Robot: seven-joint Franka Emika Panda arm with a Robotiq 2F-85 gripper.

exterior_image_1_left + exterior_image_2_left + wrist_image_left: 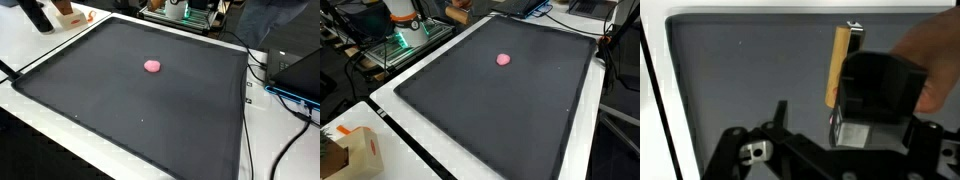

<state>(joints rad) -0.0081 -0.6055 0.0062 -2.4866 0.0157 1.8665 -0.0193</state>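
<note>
A: The gripper [835,152] comes in from the bottom of the wrist view. Its black linkages spread out to either side.

B: Are the jaws apart, or clamped on something?

A: They are apart. A black boxy block [880,88] with a silvery patch low on its face sits right above the linkages but leaves the left fingertip in view. The jaws are not gripping the block.

B: What else is near it?

A: A tan wooden stick with a metal tip [841,62] stands nearly upright just beside the block's left edge, and its lower end shows just left of the block. A blurred skin-coloured shape [932,55] lies behind the block on the right. It is a person's hand.

B: And underneath?

A: A dark grey mat [740,70] on a white table [50,125].

B: Is anything lying on the mat?

A: A small pink lump [152,66] shows in both exterior views, alone on the mat's far half and well apart from every edge. In an exterior view, a tan cardboard box [362,150] stands on the table off the mat's near corner.
</note>
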